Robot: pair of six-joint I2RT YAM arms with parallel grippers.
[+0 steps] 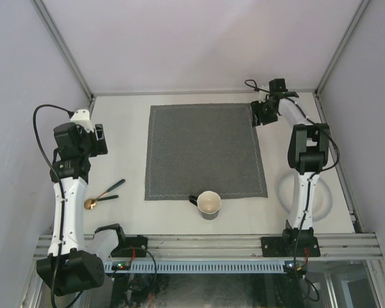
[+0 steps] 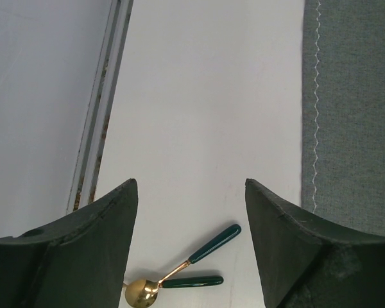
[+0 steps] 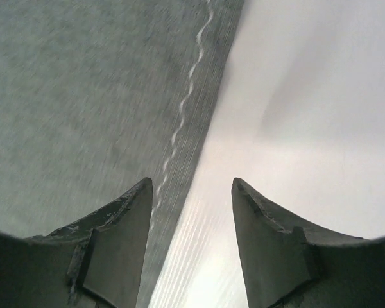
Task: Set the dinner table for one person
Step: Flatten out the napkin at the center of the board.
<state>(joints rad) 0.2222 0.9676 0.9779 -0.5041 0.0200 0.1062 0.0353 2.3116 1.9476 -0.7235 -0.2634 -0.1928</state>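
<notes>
The dinner table [image 1: 119,212] is a plain off-white top with a square grey stitched mat [image 1: 205,151] in its middle. A dark mug [image 1: 208,205] with a pale inside stands at the mat's near edge. A gold spoon [image 1: 101,196] with a green handle lies left of the mat, crossing a second green-handled utensil [image 2: 194,282]. My left gripper [image 1: 97,140] hangs open above the bare table, beyond the spoon [image 2: 183,266]. Over the mat's far right corner my right gripper [image 1: 260,113] is open, empty, straddling the mat's stitched edge [image 3: 179,128].
A white plate [image 1: 326,199] lies at the right, partly under the right arm. Aluminium rails [image 2: 99,109] edge the table, with grey walls close on both sides and behind. Both arm bases stand on the near rail.
</notes>
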